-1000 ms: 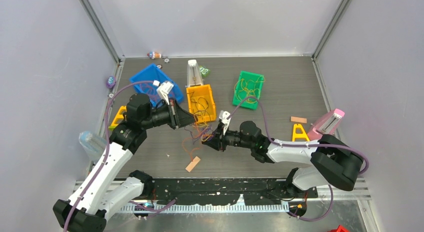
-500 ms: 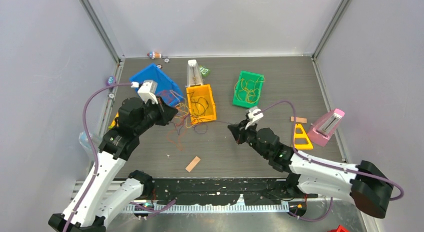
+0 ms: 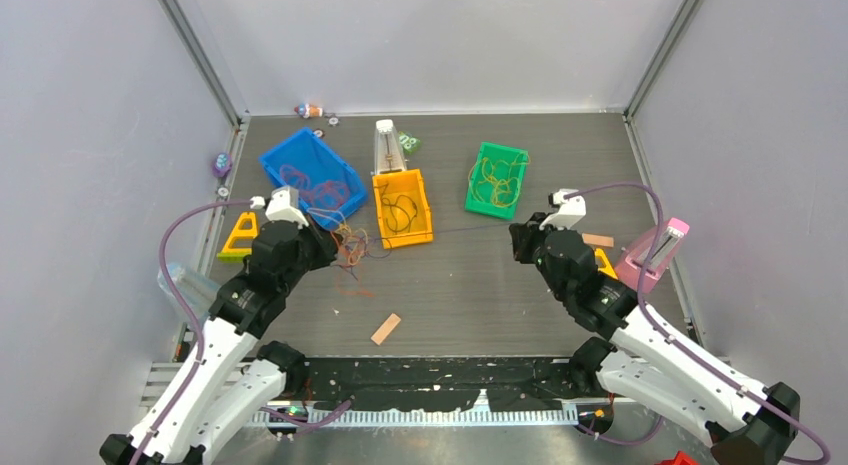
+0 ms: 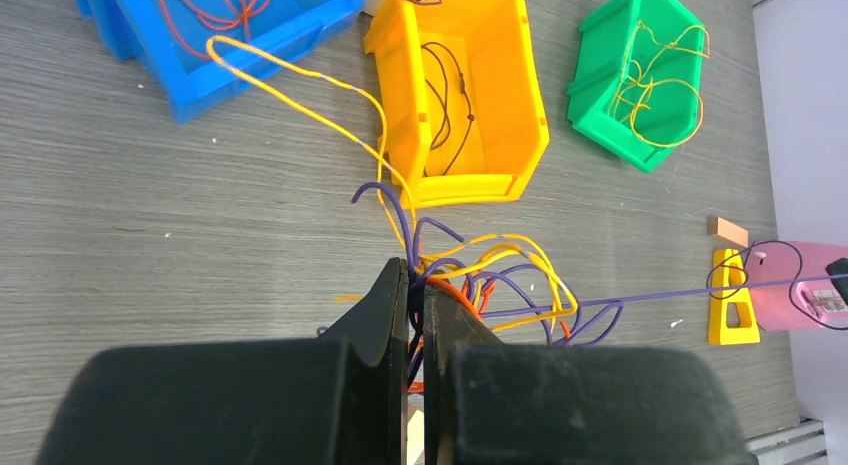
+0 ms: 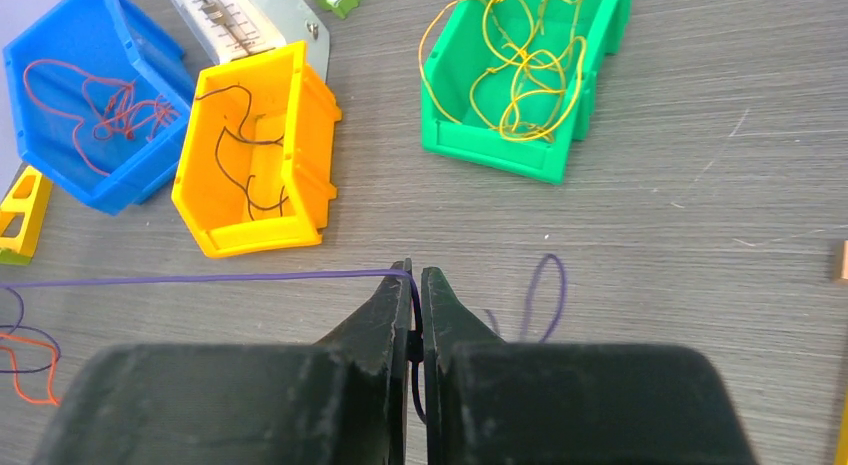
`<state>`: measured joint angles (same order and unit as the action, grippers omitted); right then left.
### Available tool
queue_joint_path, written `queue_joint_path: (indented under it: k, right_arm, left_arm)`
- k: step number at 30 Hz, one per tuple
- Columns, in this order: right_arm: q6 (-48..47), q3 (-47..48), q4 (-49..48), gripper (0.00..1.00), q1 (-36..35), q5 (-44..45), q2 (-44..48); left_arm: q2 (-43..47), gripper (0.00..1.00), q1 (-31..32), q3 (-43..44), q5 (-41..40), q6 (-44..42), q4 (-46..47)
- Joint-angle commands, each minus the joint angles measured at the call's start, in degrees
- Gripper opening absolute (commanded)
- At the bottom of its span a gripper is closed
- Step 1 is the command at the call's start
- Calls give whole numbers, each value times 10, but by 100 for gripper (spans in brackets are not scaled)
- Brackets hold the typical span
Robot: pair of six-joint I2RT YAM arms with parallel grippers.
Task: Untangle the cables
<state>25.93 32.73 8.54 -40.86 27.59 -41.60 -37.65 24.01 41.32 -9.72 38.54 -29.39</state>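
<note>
Item 1, left gripper (image 4: 415,281): jaws were pressed together on the cables (image 4: 487,282), a knot of purple, yellow and orange strands bunched at its tips. The knot hung over the table (image 3: 480,305), just in front of the orange bin (image 4: 470,190). Both this wrist view and the overhead view showed a yellow loop reaching from the knot up to the wall of the blue bin (image 4: 190,85).

Item 2, right gripper (image 5: 415,277): jaws were clamped on a single purple strand (image 5: 200,279), which ran taut to the left and out of that view. A loose purple loop hung in the air just right of the fingertips, visible in both wrist views.

Item 3, overhead view: the purple strand showed as one thin line spanning from gripper to gripper past the orange bin's near end, with the arms well apart.

Item 4, bin contents: the blue bin held red strands, the orange bin dark strands, and the green bin (image 5: 480,155) yellow strands. These were plain in the wrist views and faint from above.

Item 5, overhead and left wrist views: a tan block (image 3: 385,329) lay near the table's front edge.
</note>
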Motion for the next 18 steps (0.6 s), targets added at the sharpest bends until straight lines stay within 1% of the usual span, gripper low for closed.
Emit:
queue_joint_path:
  k: [1, 4, 7, 12, 14, 15, 16, 18]
  right_arm:
    - [-22, 40, 111, 5, 64, 205, 35]
    - [-29, 47, 117, 5, 71, 225, 41]
    - [-31, 57, 119, 5, 72, 214, 43]
    - [-46, 63, 104, 5, 73, 141, 46]
    - [-57, 67, 97, 5, 73, 117, 47]
    - [-57, 70, 100, 5, 74, 116, 46]
    - [-58, 80, 108, 5, 75, 117, 44]
    - [-69, 106, 123, 5, 77, 116, 38]
  left_arm:
    - [-8, 0, -27, -10, -228, -37, -89]
    - [-10, 0, -27, -18, -234, -37, -90]
    - [-8, 0, -27, -21, -227, -39, -82]
    - [-8, 0, -27, -22, -198, -55, -63]
    - [-9, 3, -27, -22, -188, -61, -55]
    - [-10, 6, -27, -21, -193, -61, -57]
    - [-11, 12, -27, -21, -197, -61, -58]
    - [-13, 52, -27, -17, -203, -60, -62]
